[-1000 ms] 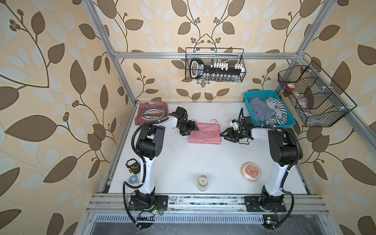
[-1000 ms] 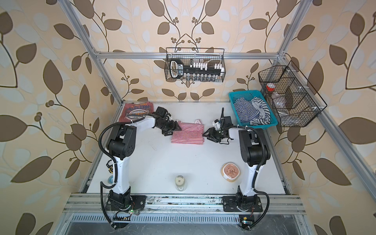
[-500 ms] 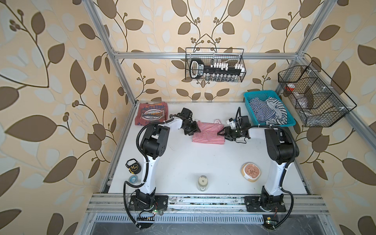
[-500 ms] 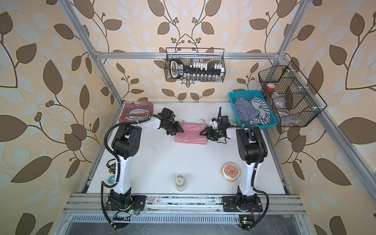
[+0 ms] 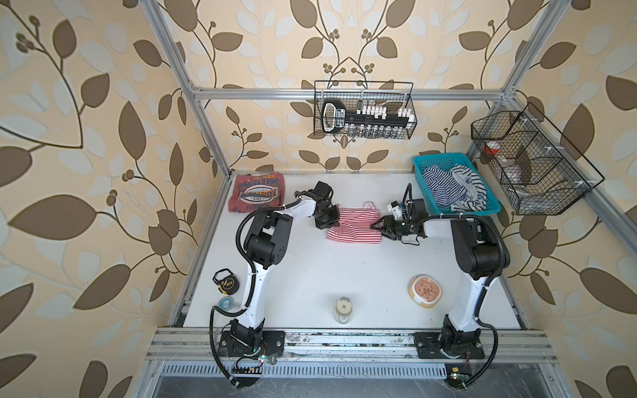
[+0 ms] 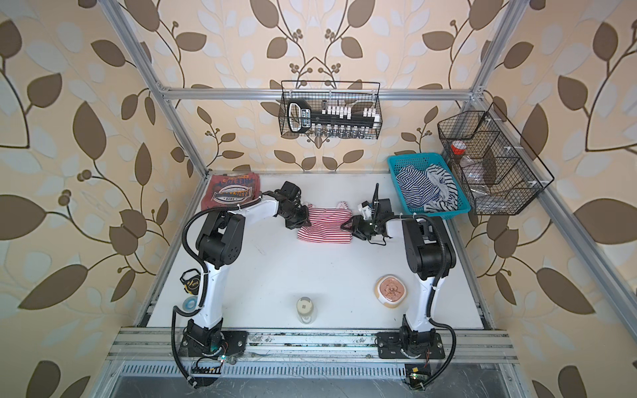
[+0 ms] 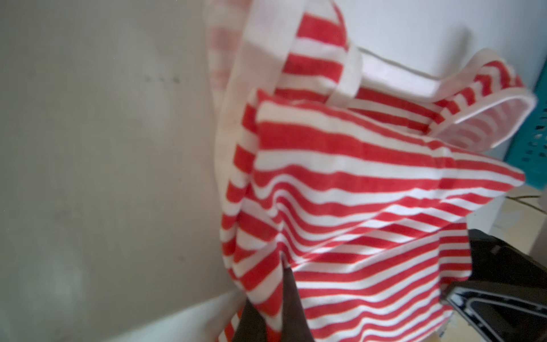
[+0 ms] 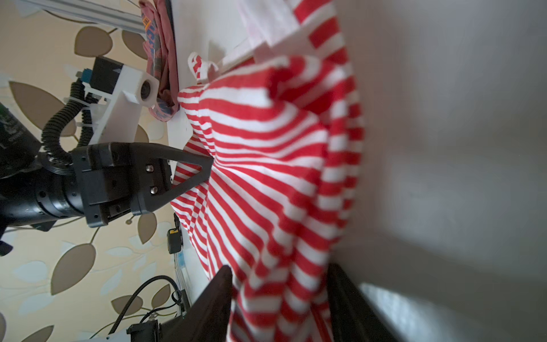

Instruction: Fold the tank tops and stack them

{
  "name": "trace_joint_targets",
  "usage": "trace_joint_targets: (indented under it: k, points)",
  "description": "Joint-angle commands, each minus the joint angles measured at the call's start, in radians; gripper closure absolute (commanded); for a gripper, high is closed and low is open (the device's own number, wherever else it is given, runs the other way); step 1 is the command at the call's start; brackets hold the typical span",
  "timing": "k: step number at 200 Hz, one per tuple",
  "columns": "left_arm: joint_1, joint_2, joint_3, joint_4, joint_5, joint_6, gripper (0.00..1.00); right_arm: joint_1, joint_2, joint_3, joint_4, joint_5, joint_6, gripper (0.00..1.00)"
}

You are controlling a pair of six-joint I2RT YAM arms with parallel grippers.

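Observation:
The red-and-white striped tank top [image 5: 355, 229] [image 6: 325, 229] lies folded at mid-back of the white table, rumpled between both grippers. My left gripper [image 5: 335, 220] [image 6: 305, 220] [image 7: 281, 284] is shut on its left edge; cloth is pinched between the dark fingers. My right gripper [image 5: 374, 226] [image 6: 344, 225] [image 8: 278, 275] is still open around the right edge, a thick bunch of stripes [image 8: 266, 148] filling the space between its jaws. The brick-red tank top [image 5: 256, 196] [image 6: 232, 194] with the "1973" print lies folded flat in the back left corner, apart from both grippers.
A teal basket [image 5: 444, 160] at back right holds navy-striped clothes [image 5: 444, 187]. Wire baskets hang on the back wall [image 5: 363, 115] and right wall [image 5: 531, 165]. A jar [image 5: 344, 308] and a bowl [image 5: 425, 289] stand near the front; a tape measure [image 5: 225, 281] lies left.
My left gripper has closed on the striped top's left edge. It moved slightly to the right while my right gripper hardly moved, and the top now lies slightly further right and more bunched between them.

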Motion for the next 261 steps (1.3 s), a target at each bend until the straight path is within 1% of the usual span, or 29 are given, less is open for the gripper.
trace_joint_targets:
  k: [1, 19, 42, 62, 81, 123, 142, 182, 261]
  points:
    - [0.045, 0.038, 0.102, -0.263, -0.239, 0.099, 1.00, -0.028, -0.106, -0.071, -0.037, 0.061, 0.000, 0.47]
    - [0.069, 0.057, 0.223, -0.342, -0.323, 0.163, 1.00, -0.033, -0.174, -0.102, -0.055, 0.070, -0.009, 0.47]
    - [0.100, 0.120, 0.406, -0.443, -0.394, 0.234, 1.00, -0.035, -0.235, -0.131, -0.064, 0.070, -0.011, 0.49]
    - [0.122, 0.163, 0.481, -0.466, -0.464, 0.274, 1.00, -0.035, -0.264, -0.143, -0.080, 0.067, -0.019, 0.51]
    - [0.150, 0.191, 0.536, -0.468, -0.471, 0.302, 1.00, -0.036, -0.279, -0.150, -0.089, 0.072, -0.022, 0.52]
    - [0.200, 0.180, 0.623, -0.438, -0.486, 0.372, 1.00, -0.036, -0.273, -0.165, -0.088, 0.080, -0.020, 0.53]
    - [0.214, 0.152, 0.648, -0.424, -0.519, 0.428, 1.00, -0.036, -0.268, -0.173, -0.076, 0.083, -0.013, 0.54]
    - [0.252, 0.083, 0.666, -0.425, -0.526, 0.515, 1.00, -0.035, -0.251, -0.178, -0.055, 0.081, -0.004, 0.54]
    - [0.347, 0.009, 0.666, -0.390, -0.531, 0.572, 1.00, -0.019, -0.227, -0.179, -0.036, 0.080, 0.006, 0.55]
